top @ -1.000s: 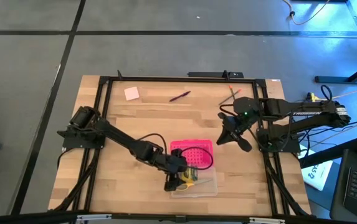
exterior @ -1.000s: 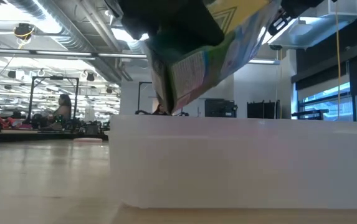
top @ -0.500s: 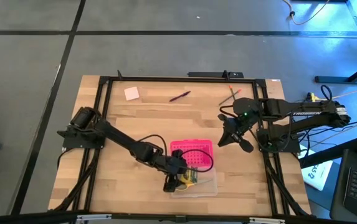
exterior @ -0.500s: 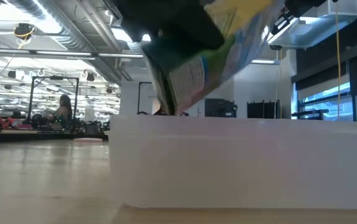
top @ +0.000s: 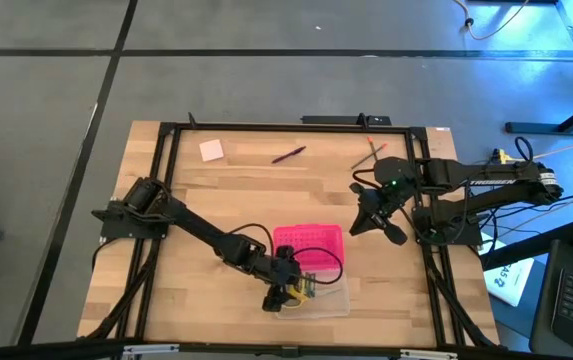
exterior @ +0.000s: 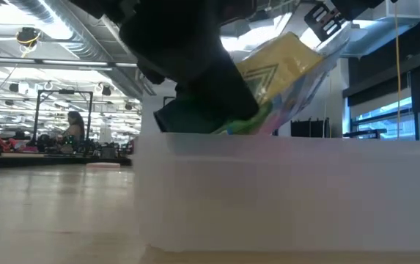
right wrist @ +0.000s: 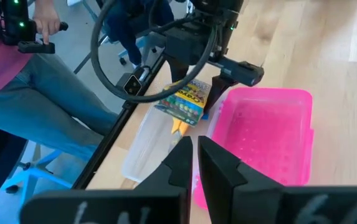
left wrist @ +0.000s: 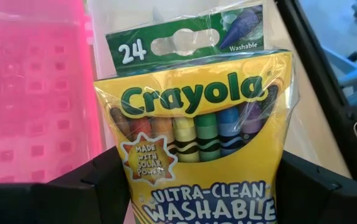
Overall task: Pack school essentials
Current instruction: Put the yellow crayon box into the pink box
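Observation:
My left gripper (top: 286,291) is shut on the green-yellow crayon box (left wrist: 197,124) over the clear case (top: 324,298) near the table's front edge. In the low view the box (exterior: 283,70) slants, its lower end behind the case's near wall (exterior: 290,191). Yellow-handled scissors (right wrist: 179,127) lie inside the case. The pink lid (top: 308,244) lies on the table against the case's far side. A pink sticky-note pad (top: 211,150), a dark red pen (top: 288,155) and pencils (top: 371,152) lie at the far edge. My right gripper (top: 376,216) hangs shut above the table's right half, holding nothing. My left gripper pinches the crayon box by its two long side edges (left wrist: 119,177), on the lower half of the box, one finger (left wrist: 91,186) on each side. The fingers slant down from the table's left. The box is tilted, its top end up; whether its lower end touches the case's floor is hidden.
A black frame (top: 166,130) runs around the wooden table. In the right wrist view a seated person (right wrist: 22,93) shows beyond the table's front edge, hands on a controller. Bare wood lies left of the case.
My left gripper has sunk toward the clear case with the crayon box. The box's lower end now dips below the case's rim, and the box lies flatter than a second ago. The grip has stayed shut on it.

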You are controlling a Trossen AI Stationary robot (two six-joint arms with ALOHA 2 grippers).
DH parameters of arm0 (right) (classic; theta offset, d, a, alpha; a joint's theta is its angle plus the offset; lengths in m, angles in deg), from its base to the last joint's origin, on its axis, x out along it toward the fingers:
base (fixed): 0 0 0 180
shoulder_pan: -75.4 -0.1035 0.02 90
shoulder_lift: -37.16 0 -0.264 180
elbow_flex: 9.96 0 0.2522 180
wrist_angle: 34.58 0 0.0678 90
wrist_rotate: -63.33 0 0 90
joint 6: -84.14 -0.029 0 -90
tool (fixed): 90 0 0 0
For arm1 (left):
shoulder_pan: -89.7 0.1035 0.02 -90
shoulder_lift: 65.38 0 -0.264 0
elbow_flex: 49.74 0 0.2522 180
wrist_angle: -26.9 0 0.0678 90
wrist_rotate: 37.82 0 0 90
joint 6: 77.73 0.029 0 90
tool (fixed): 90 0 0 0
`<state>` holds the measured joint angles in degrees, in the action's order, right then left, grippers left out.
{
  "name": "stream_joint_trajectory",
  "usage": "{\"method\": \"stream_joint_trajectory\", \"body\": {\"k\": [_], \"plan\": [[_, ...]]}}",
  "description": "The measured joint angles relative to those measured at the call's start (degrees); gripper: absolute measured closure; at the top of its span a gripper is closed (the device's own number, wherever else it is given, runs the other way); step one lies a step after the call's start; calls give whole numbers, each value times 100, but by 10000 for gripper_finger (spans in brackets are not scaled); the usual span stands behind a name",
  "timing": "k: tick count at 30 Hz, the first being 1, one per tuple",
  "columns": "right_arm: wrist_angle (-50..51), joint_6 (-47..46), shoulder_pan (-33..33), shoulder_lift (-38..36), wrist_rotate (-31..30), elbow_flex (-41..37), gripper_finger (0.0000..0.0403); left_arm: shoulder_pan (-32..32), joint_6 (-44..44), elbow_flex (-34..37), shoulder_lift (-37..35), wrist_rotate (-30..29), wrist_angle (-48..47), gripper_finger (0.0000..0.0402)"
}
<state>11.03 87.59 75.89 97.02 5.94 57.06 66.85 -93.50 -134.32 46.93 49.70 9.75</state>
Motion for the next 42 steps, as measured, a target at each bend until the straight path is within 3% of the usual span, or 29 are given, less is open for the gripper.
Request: {"method": "stream_joint_trajectory", "body": {"k": [37, 42], "plan": [[-26, -16, 1, 2, -5, 0, 373, 7, -184, 0, -7, -4, 2, 116], [-26, -16, 2, 2, -5, 0, 373, 7, -181, 0, -7, -2, 2, 96]]}}
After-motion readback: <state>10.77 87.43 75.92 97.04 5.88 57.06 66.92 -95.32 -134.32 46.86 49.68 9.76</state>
